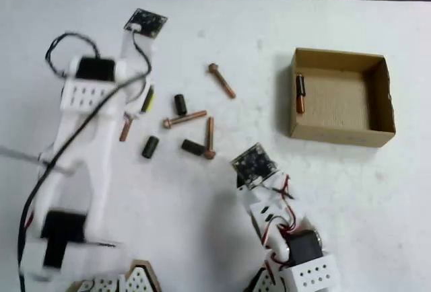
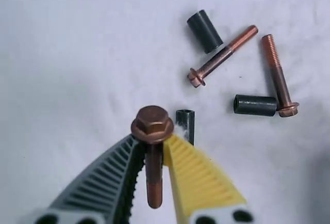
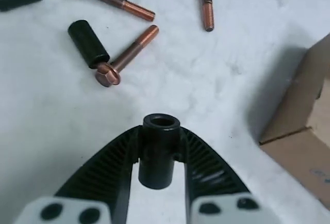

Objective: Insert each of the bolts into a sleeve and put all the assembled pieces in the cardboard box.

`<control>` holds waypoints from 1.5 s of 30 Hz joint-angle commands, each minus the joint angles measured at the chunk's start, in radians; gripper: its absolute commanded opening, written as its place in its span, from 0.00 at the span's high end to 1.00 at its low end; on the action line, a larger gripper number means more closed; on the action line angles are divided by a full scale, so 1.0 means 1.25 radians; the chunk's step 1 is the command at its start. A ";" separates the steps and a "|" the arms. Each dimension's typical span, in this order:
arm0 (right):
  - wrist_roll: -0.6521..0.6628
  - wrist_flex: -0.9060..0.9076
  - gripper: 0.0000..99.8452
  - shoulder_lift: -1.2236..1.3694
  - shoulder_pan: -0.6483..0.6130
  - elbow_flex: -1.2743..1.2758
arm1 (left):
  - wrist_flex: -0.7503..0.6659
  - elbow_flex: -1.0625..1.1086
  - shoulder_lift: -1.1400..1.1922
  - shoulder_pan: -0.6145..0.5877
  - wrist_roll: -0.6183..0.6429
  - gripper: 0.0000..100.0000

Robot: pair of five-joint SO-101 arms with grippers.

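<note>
- My left gripper point(image 2: 153, 140): the grey and yellow fingers pinch the held bolt point(image 2: 152, 154) by the shank, just under its head. In the high view it sits left of centre, at the left edge of the loose parts.
- The near sleeve point(image 2: 185, 125) lies just beside my yellow finger point(image 2: 198, 180). I can't tell if they touch.
- My right gripper point(image 3: 161, 137): the black fingers are clamped on the held sleeve point(image 3: 160, 154), open bore toward the camera. My right arm point(image 1: 283, 231) is at lower centre of the high view, below the pile.
- Loose at centre of the high view: upper bolt point(image 1: 221, 80), middle bolt point(image 1: 185, 118), lower bolt point(image 1: 210, 136), upper sleeve, lower sleeve and near sleeve. The lower sleeve touches the lower bolt's head.
- The cardboard box point(image 1: 377, 60) is right of centre, top open. One assembled piece point(image 1: 300, 93) lies against its left wall.
- Room: a strip of bare table point(image 1: 377, 204) runs between the pile and the box's left wall. There is more bare surface at lower right.
- The far table edge runs along the top of the high view, near the box's back wall.
</note>
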 commanded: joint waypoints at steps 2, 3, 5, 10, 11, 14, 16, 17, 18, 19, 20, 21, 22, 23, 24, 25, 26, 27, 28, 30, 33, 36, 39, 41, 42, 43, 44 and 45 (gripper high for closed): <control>-0.050 -0.058 0.98 -0.009 -0.068 -0.047 | -0.171 0.190 -0.263 0.015 -0.015 0.98; -0.064 -0.073 0.98 -0.009 -0.074 -0.047 | -0.188 0.216 -0.292 0.015 -0.015 0.98; -0.076 -0.107 0.98 -0.008 -0.078 -0.047 | -0.216 0.254 -0.341 0.015 -0.014 0.98; -0.079 -0.195 0.98 -0.008 -0.091 -0.047 | -0.228 0.309 -0.433 0.047 0.021 0.98; -0.082 -0.211 0.98 -0.008 -0.102 -0.047 | -0.228 0.317 -0.451 0.063 0.034 0.98; -0.157 -0.258 0.98 -0.008 -0.129 -0.048 | -0.228 0.333 -0.510 0.132 0.042 0.98; -0.180 -0.284 0.98 -0.008 -0.131 -0.048 | -0.233 0.338 -0.552 0.174 0.042 0.98; -0.182 -0.296 0.98 -0.008 -0.133 -0.048 | -0.233 0.339 -0.571 0.190 0.044 0.98; -0.185 -0.310 0.98 -0.008 -0.133 -0.049 | -0.233 0.339 -0.591 0.204 0.047 0.98; -0.185 -0.325 0.98 -0.008 -0.134 -0.052 | -0.234 0.339 -0.612 0.219 0.047 0.98; -0.187 -0.330 0.98 -0.007 -0.134 -0.064 | -0.234 0.336 -0.632 0.233 0.048 0.98; -0.200 -0.330 0.98 -0.007 -0.136 -0.081 | -0.243 0.338 -0.652 0.244 0.052 0.98; -0.230 -0.332 0.98 -0.007 -0.139 -0.101 | -0.261 0.341 -0.672 0.250 0.074 0.98; -0.257 -0.327 0.98 -0.007 -0.144 -0.122 | -0.281 0.346 -0.692 0.251 0.104 0.98; -0.276 -0.325 0.98 -0.007 -0.154 -0.139 | -0.308 0.354 -0.711 0.251 0.130 0.98; -0.277 -0.322 0.98 -0.007 -0.166 -0.146 | -0.335 0.362 -0.729 0.251 0.147 0.98; -0.275 -0.322 0.98 -0.007 -0.176 -0.147 | -0.358 0.374 -0.743 0.252 0.150 0.98; -0.280 -0.320 0.98 -0.006 -0.187 -0.144 | -0.383 0.388 -0.757 0.252 0.150 0.98; -0.279 -0.319 0.98 -0.007 -0.199 -0.135 | -0.408 0.403 -0.770 0.253 0.150 0.98; -0.275 -0.321 0.98 -0.007 -0.226 -0.117 | -0.463 0.437 -0.794 0.255 0.155 0.98; -0.274 -0.321 0.98 -0.007 -0.249 -0.102 | -0.535 0.500 -0.828 0.303 0.156 0.98; -0.274 -0.319 0.98 -0.008 -0.250 -0.097 | -0.595 0.556 -0.870 0.365 0.156 0.98; -0.274 -0.317 0.98 -0.008 -0.250 -0.086 | -0.635 0.597 -0.913 0.391 0.156 0.98; -0.274 -0.321 0.98 -0.008 -0.250 -0.076 | -0.642 0.621 -0.937 0.391 0.163 0.98; -0.274 -0.321 0.98 -0.008 -0.250 -0.075 | -0.642 0.628 -0.946 0.391 0.184 0.98; -0.274 -0.321 0.98 -0.008 -0.250 -0.075 | -0.643 0.635 -0.954 0.388 0.210 0.98; -0.274 -0.321 0.98 -0.008 -0.250 -0.076 | -0.643 0.640 -0.963 0.388 0.233 0.98; -0.271 -0.321 0.98 -0.008 -0.250 -0.076 | -0.641 0.641 -0.965 0.390 0.245 0.98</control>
